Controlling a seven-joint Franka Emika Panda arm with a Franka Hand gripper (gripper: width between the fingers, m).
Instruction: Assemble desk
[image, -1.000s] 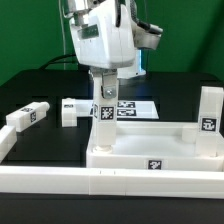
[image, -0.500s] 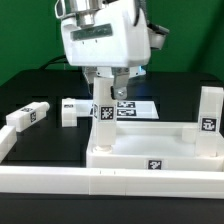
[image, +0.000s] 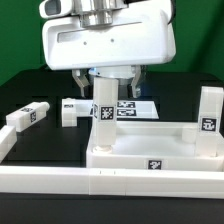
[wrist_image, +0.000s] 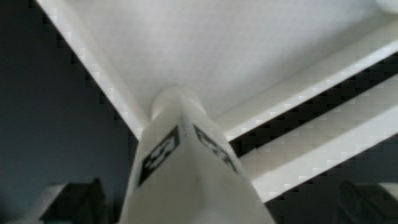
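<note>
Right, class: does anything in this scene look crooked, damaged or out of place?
Nothing stands out. Two legs stand upright on the panel; two more lie loose on the table, simply not fitted yet.

Panel (image: 150, 160) on worktop (image: 55, 135). Left-corner leg (image: 104, 112) and right-corner leg (image: 209, 112) upright on it. Inner loose leg (image: 70, 110) and outer loose leg (image: 28, 117) lie off to exterior view's left.

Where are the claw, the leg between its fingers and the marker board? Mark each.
claw (image: 109, 88), exterior view, midway between fingertips.
leg (image: 104, 113), exterior view, tagged face.
marker board (image: 140, 108), exterior view, printed face.
</note>
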